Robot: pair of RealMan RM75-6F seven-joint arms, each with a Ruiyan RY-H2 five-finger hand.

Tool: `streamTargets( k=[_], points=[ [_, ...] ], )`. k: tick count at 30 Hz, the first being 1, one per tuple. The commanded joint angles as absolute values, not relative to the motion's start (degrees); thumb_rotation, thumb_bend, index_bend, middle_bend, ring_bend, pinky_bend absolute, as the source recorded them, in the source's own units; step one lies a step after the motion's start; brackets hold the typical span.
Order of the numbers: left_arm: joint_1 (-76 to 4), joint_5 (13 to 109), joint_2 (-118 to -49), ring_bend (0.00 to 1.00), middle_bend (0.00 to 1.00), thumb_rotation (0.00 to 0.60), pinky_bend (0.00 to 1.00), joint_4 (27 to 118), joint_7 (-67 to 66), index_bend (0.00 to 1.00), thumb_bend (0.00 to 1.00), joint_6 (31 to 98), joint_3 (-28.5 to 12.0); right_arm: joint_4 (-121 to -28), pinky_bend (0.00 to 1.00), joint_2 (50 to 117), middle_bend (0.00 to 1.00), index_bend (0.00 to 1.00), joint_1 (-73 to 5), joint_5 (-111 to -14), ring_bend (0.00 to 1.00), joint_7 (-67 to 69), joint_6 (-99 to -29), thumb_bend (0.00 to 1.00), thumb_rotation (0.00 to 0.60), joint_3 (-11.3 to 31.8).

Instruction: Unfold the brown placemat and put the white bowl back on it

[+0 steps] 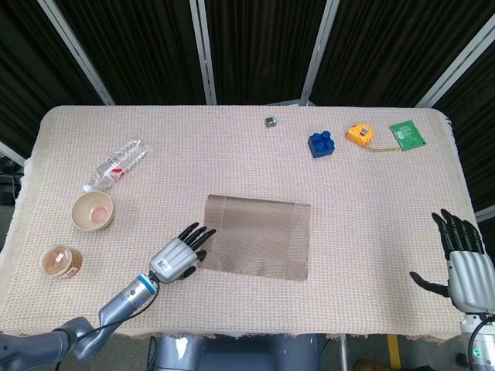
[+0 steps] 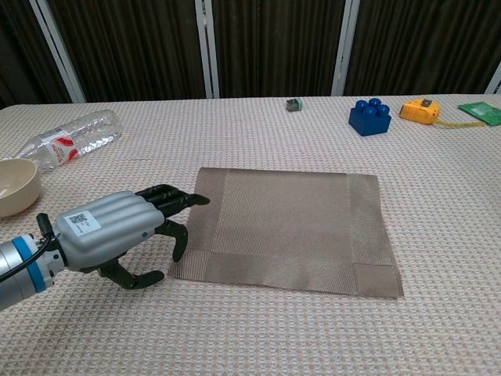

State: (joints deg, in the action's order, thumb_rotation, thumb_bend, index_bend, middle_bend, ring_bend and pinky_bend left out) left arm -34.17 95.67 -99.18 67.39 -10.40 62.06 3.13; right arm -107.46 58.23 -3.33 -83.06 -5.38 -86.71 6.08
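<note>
A coarse, matt woven cloth in pale beige covers the desk (image 1: 232,154), its weave showing as a bumpy waffle grain. The brown placemat (image 1: 260,236) is a finer ribbed fabric, matt, with smoother bands along its edges. The left robot hand (image 2: 117,227) has a smooth grey shell with a dull sheen and black fingers (image 2: 176,200). The white bowl (image 1: 93,210) looks glazed and smooth. The bottle (image 1: 116,164) is clear, crinkled plastic. The blue brick (image 1: 321,143) is glossy plastic
</note>
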Motion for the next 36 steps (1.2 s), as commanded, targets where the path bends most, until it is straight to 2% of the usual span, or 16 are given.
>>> streamTargets(
  k=[1, 20, 36],
  points=[
    [-34.12, 95.44, -99.20, 0.00, 0.00, 0.600, 0.00, 67.10, -10.61, 0.47, 0.37, 62.00, 3.16, -107.47, 0.00, 58.20, 0.00, 0.00, -3.33, -83.02, 0.00, -5.29, -86.71, 0.00, 0.600, 6.09],
    [-33.92, 95.28, -102.22, 0.00, 0.00, 0.600, 0.00, 64.24, -10.27, 0.46, 0.37, 62.99, 3.31, -107.46, 0.00, 58.13, 0.00, 0.00, -3.31, -83.18, 0.00, -5.05, -86.74, 0.00, 0.600, 6.02],
    [-34.66, 94.94, -102.49, 0.00, 0.00, 0.600, 0.00, 65.29, -11.65, 0.46, 0.38, 62.87, 2.70, -107.54, 0.00, 58.01, 0.00, 0.00, -3.28, -83.26, 0.00, -4.80, -86.81, 0.00, 0.600, 6.01]
  ],
)
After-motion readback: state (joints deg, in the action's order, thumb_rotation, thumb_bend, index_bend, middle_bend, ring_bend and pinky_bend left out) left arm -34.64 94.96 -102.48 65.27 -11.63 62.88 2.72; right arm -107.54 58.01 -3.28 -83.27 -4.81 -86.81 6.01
